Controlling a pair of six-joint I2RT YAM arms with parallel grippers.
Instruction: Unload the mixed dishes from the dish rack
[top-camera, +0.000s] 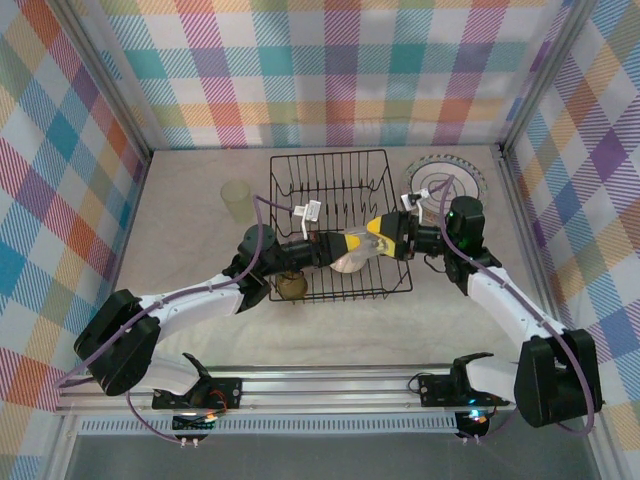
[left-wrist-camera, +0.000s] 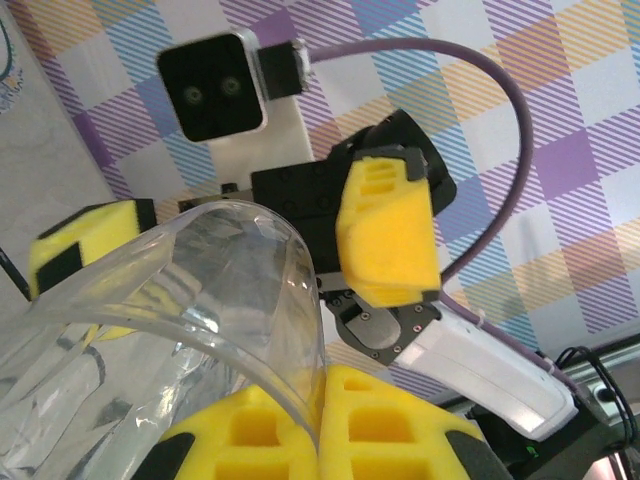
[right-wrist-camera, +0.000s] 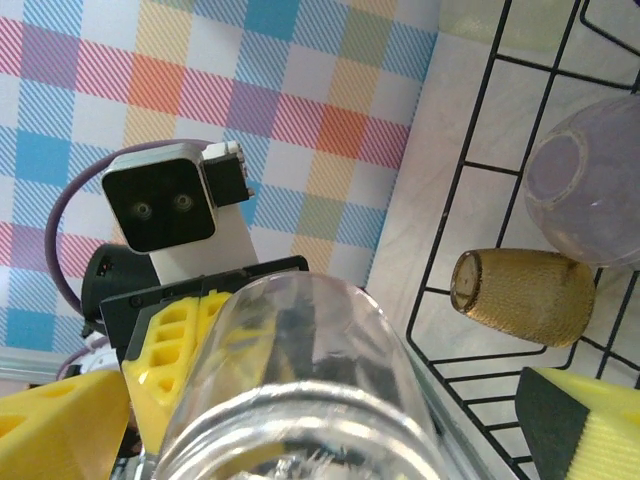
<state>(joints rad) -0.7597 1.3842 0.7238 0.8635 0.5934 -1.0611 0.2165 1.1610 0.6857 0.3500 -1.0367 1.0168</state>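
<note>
Close to lens: clear glass cup (right-wrist-camera: 300, 390), between wide-set yellow fingers (right-wrist-camera: 60, 420) of right hand (right-wrist-camera: 320, 440). Left hand (right-wrist-camera: 185, 335) behind, yellow pad against glass. Right: black wire rack (right-wrist-camera: 500, 170) holding amber textured cup (right-wrist-camera: 520, 295) upside down, pale round bowl (right-wrist-camera: 585, 190) just beyond.

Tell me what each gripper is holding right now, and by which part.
The left gripper pinches the clear cup by its wall at the rim. The right gripper stands open around the cup, holding nothing.
</note>
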